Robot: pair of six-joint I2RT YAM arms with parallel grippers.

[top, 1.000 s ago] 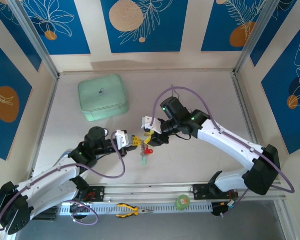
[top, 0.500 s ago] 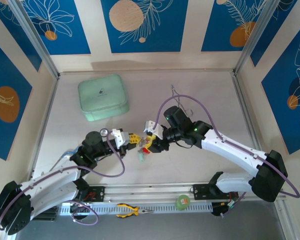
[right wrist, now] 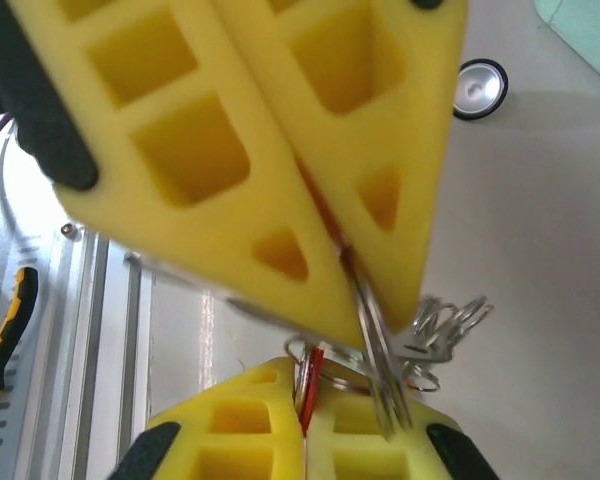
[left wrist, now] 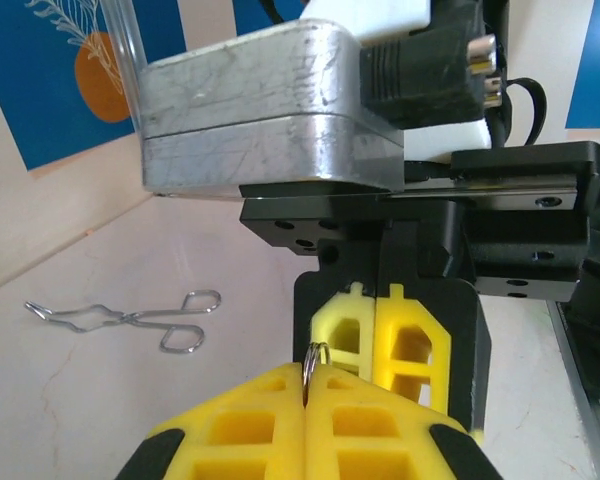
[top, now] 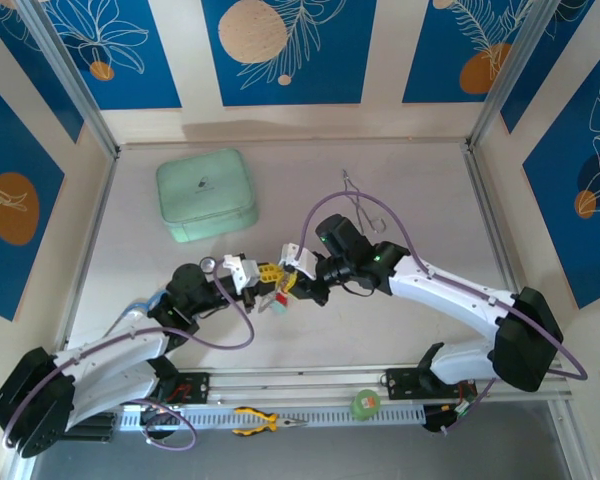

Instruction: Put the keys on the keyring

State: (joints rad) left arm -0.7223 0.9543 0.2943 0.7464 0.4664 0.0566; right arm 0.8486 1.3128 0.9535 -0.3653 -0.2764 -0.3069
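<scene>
So here's your setup from the top camera: both arms are stretched in toward the middle of the table [top: 430, 170] and meet nose to nose. Your left arm comes up from the bottom-left corner, lying low and long, with its wrist pointing right. Your right arm rises from the bottom-right base, arcs up over its elbow and leans left and a bit down.

Your left gripper [left wrist: 308, 405] is fully closed. In its wrist view the two yellow fingers are pressed flat together with a thin grey metal loop pinched at the tips. I read that as the keyring [left wrist: 316, 352] seen edge-on, though it's too thin to be sure.

Your right gripper [right wrist: 302, 440] sits directly opposite, tips almost touching the left's. Its wrist view shows the fingers squeezed nearly shut on the red tag of the keys [right wrist: 313, 372], with a metal ring caught in there too. A few small loose rings hang just to the side of that pinch.

So the bundle hangs right between the two sets of fingertips, above the tabletop, with a pale green tag dangling under it in the top view.

Off to the sides are the mint case [top: 207, 193] at the back left, the silver tongs [left wrist: 130, 318] behind the right arm, and the yellow-handled pliers [top: 265, 422] on the front rail.
</scene>
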